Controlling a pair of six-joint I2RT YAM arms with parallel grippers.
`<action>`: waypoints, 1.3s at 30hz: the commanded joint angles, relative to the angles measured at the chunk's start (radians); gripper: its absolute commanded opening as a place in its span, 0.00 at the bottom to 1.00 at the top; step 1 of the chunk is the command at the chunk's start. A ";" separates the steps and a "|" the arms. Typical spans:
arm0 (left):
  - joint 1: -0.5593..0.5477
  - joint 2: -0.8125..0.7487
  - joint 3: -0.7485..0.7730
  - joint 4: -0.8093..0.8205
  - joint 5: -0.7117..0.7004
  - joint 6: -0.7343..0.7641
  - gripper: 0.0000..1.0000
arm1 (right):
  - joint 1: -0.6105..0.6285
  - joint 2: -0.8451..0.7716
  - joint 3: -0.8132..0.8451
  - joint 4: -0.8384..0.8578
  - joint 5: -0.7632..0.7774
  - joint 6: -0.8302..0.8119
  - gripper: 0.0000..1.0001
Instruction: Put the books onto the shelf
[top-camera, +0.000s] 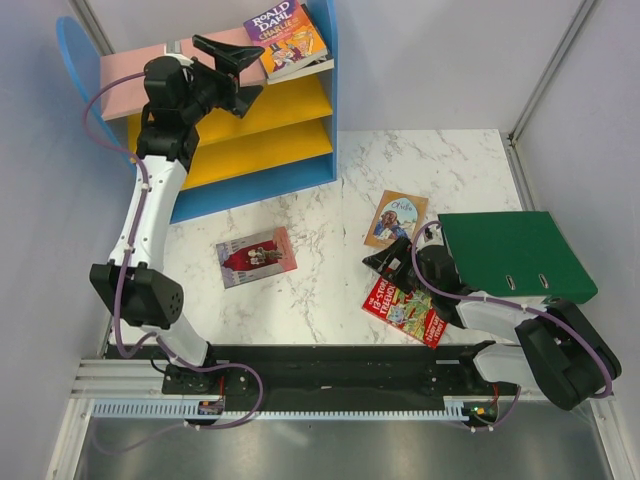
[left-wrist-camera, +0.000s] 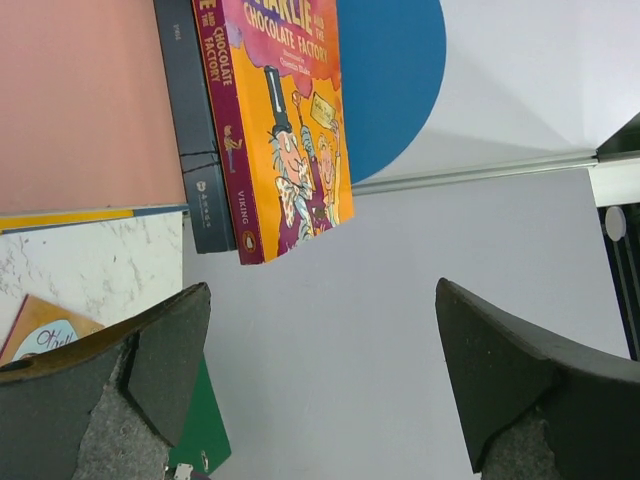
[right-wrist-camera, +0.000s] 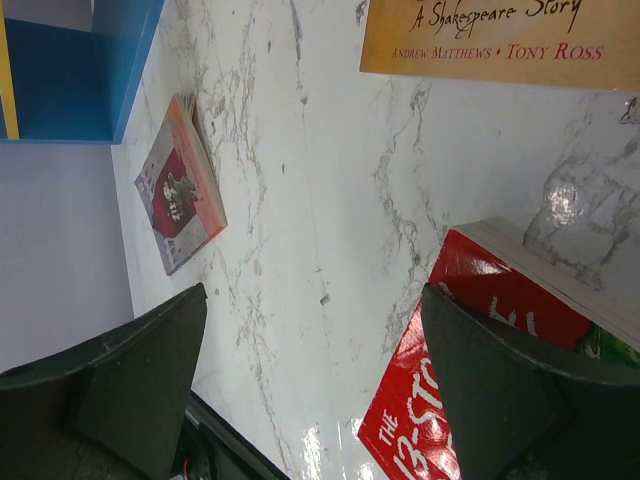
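On the pink top board (top-camera: 140, 70) of the shelf (top-camera: 255, 150), the purple-orange Roald Dahl book (top-camera: 285, 38) lies on a dark blue book (left-wrist-camera: 195, 130), overhanging the board's front edge at the right end. My left gripper (top-camera: 255, 72) hovers open and empty just short of the Dahl book (left-wrist-camera: 280, 130); its jaws (left-wrist-camera: 322, 290) stand wide apart. The right gripper (top-camera: 383, 270) is open and empty too, low over the marble beside the red Treehouse book (top-camera: 405, 308). In the right wrist view the gripper (right-wrist-camera: 312, 292) has its right finger above the red book (right-wrist-camera: 500, 320). A tan book (top-camera: 395, 218) and a pink-red book (top-camera: 256, 256) lie flat on the table.
A large green binder (top-camera: 515, 255) lies at the right, partly under my right arm. White walls close in the back and sides. The blue shelf side (right-wrist-camera: 70, 70), the pink-red book (right-wrist-camera: 180, 195) and the tan book (right-wrist-camera: 500, 35) show in the right wrist view.
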 joint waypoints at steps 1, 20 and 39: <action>0.025 0.038 0.069 -0.049 0.054 0.051 0.99 | 0.002 -0.013 0.009 0.009 0.001 -0.021 0.95; -0.098 -0.553 -0.818 -0.185 -0.020 0.557 0.96 | 0.002 -0.062 0.265 -0.437 0.100 -0.245 0.96; -0.820 -0.160 -0.999 0.025 -0.175 0.410 1.00 | -0.052 0.070 0.568 -1.188 0.384 -0.487 0.95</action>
